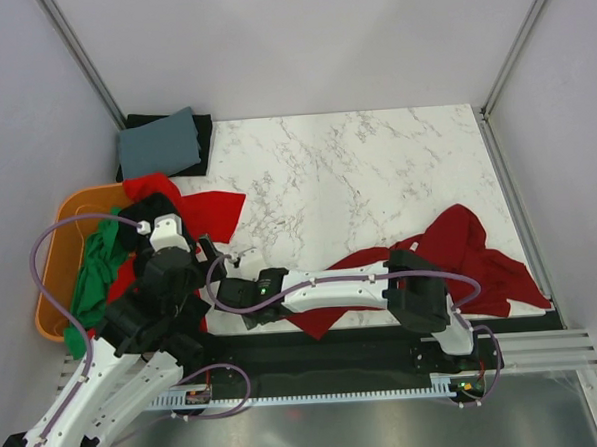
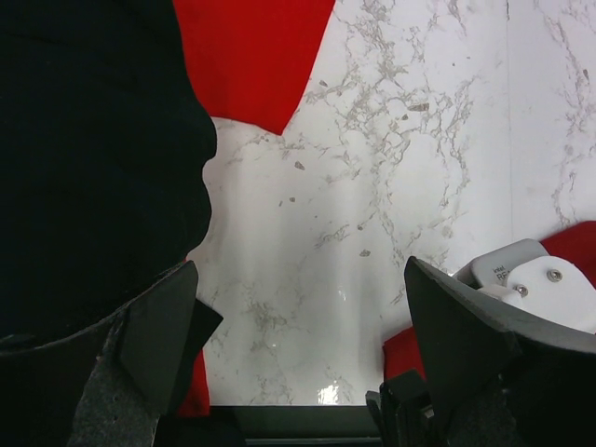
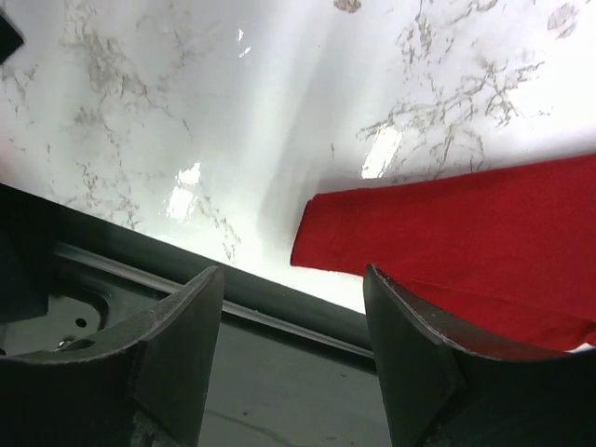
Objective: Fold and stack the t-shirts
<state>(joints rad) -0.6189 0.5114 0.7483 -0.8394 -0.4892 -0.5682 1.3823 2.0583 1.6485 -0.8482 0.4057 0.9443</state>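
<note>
A dark red t-shirt point(image 1: 467, 253) lies crumpled along the table's front right; one edge of it point(image 3: 456, 237) shows in the right wrist view. My right gripper point(image 1: 234, 295) reaches far left along the front edge and stands open point(image 3: 293, 349) over that edge, nothing between its fingers, the dark red cloth just beyond its right finger. My left gripper point(image 1: 218, 256) is wide open point(image 2: 298, 349) above bare marble, holding nothing. A bright red t-shirt point(image 1: 214, 214) point(image 2: 250, 56) hangs from the tub onto the table. Black cloth point(image 2: 93, 168) fills the left of the left wrist view.
An orange tub point(image 1: 58, 266) at the left holds green point(image 1: 93, 279), red and black shirts. A folded grey-blue shirt point(image 1: 158, 143) lies on black cloth at the back left corner. Grey walls enclose the marble table point(image 1: 366, 170). The right arm's white link point(image 2: 526, 275) is close beside my left gripper.
</note>
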